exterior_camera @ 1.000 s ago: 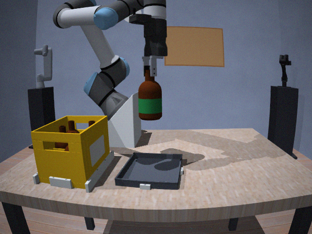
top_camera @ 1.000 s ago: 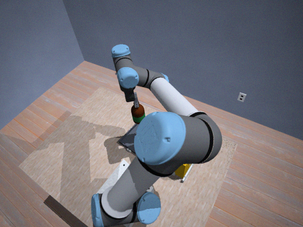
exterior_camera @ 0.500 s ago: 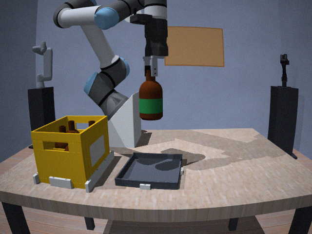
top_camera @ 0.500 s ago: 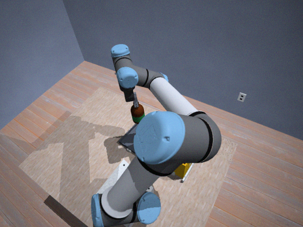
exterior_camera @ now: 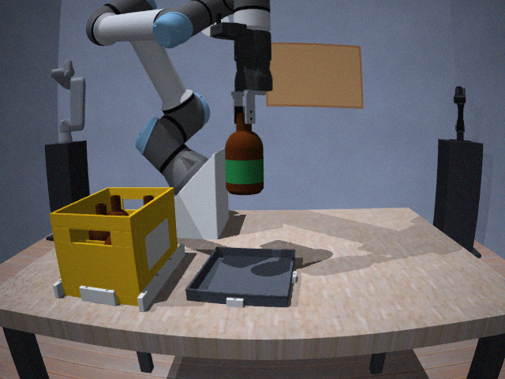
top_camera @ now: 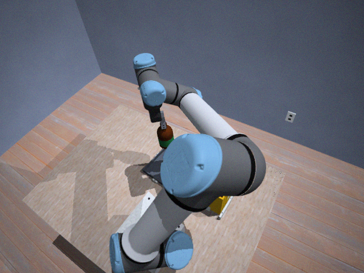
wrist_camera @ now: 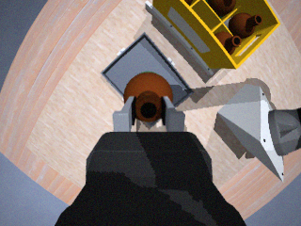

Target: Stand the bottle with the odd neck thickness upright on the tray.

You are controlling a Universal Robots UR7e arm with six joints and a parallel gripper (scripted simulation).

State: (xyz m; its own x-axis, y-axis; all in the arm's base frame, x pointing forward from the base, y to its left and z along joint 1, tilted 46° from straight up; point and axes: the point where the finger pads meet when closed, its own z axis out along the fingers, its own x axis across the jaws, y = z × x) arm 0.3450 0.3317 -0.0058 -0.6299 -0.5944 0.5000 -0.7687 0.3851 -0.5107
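Gripper [top_camera: 163, 120] [exterior_camera: 244, 112] [wrist_camera: 148, 105] closed, clamped on neck of green-labelled brown bottle [top_camera: 165, 136] [exterior_camera: 244, 163] [wrist_camera: 149, 87]. Best to centre over tray [top_camera: 152, 167] [exterior_camera: 238, 302] [wrist_camera: 123, 61] below, lower slowly, keep upright.

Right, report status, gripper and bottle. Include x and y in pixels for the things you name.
Gripper [exterior_camera: 244, 116] [wrist_camera: 148, 105] [top_camera: 163, 124] shut on bottle [top_camera: 165, 137] [exterior_camera: 244, 148] [wrist_camera: 148, 85]. Bottle upright, held above table height. Tray [top_camera: 153, 177] [exterior_camera: 238, 301] [wrist_camera: 123, 52] bears no bottle. Nothing seen blocking.

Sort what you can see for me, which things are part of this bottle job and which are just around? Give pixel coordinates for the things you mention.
Part of the job:
- hand [top_camera: 163, 125] [exterior_camera: 243, 116] [wrist_camera: 148, 105]
- held bottle [top_camera: 165, 136] [exterior_camera: 244, 151] [wrist_camera: 149, 87]
- crate [top_camera: 218, 206] [exterior_camera: 95, 264] [wrist_camera: 235, 62]
- bottles in the crate
- tray [top_camera: 152, 167] [exterior_camera: 241, 281] [wrist_camera: 136, 58]

Just around:
- orange board [exterior_camera: 316, 75]
- wall socket [top_camera: 290, 116]
- two dark pedestals, each with a small arm on top
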